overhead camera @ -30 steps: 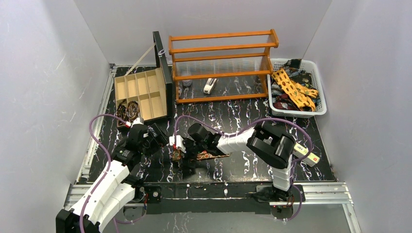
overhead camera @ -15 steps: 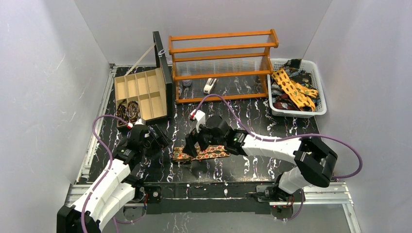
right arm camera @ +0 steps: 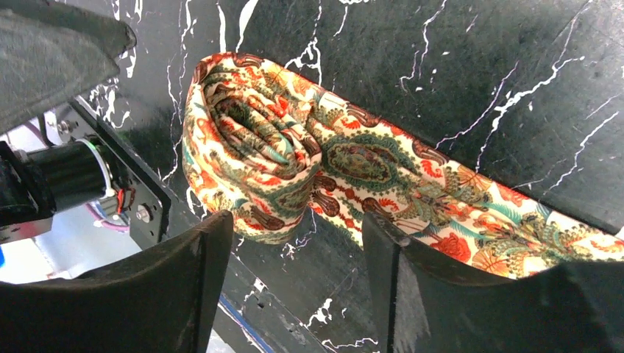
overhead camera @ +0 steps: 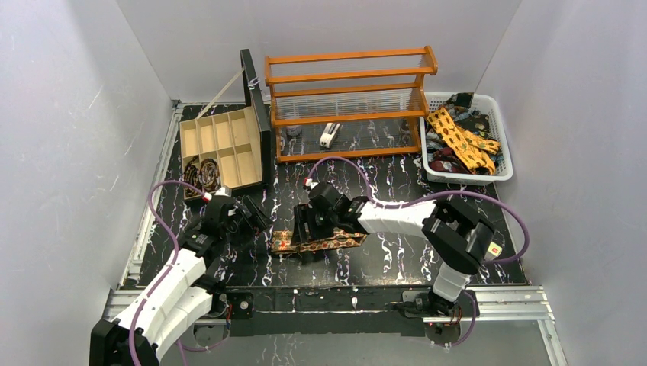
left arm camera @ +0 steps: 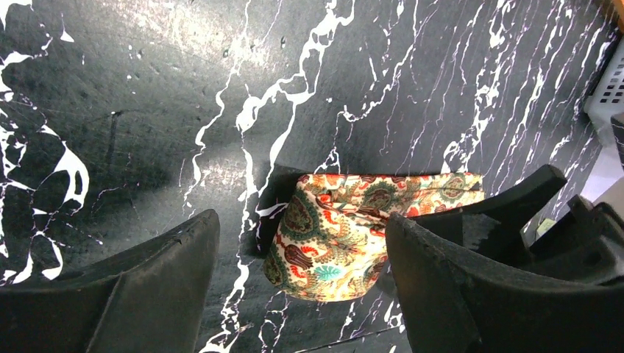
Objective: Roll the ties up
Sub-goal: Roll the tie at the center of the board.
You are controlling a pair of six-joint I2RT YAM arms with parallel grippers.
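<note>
The right arm's elbow is sitting further in from the right than a moment ago, and the right gripper [overhead camera: 305,227] is hanging over the tie [overhead camera: 324,242]. The tie and the left arm are lying just as before.

Near the front edge of the worktop [overhead camera: 389,263] the tie is lying as a short flat strip, its left end wound into a loose, flattened roll. The right gripper is standing over that roll with its fingers spread, clasping nothing; its wrist camera is showing the roll just past the gap between the two fingers. The left gripper [overhead camera: 255,217] is waiting just left of the roll, also spread wide and holding nothing, with the roll in sight between its fingers but apart from them.

Off to the right a small white-and-red box [overhead camera: 494,249] is peeking out beside the right arm. Further back on the left a wooden divided case [overhead camera: 221,141] is standing open, with coiled ties [overhead camera: 202,174] sitting in its nearest compartments. A wooden rack [overhead camera: 351,84] is standing at the back, and beside it a white basket [overhead camera: 458,180] is holding loose ties [overhead camera: 461,141].
</note>
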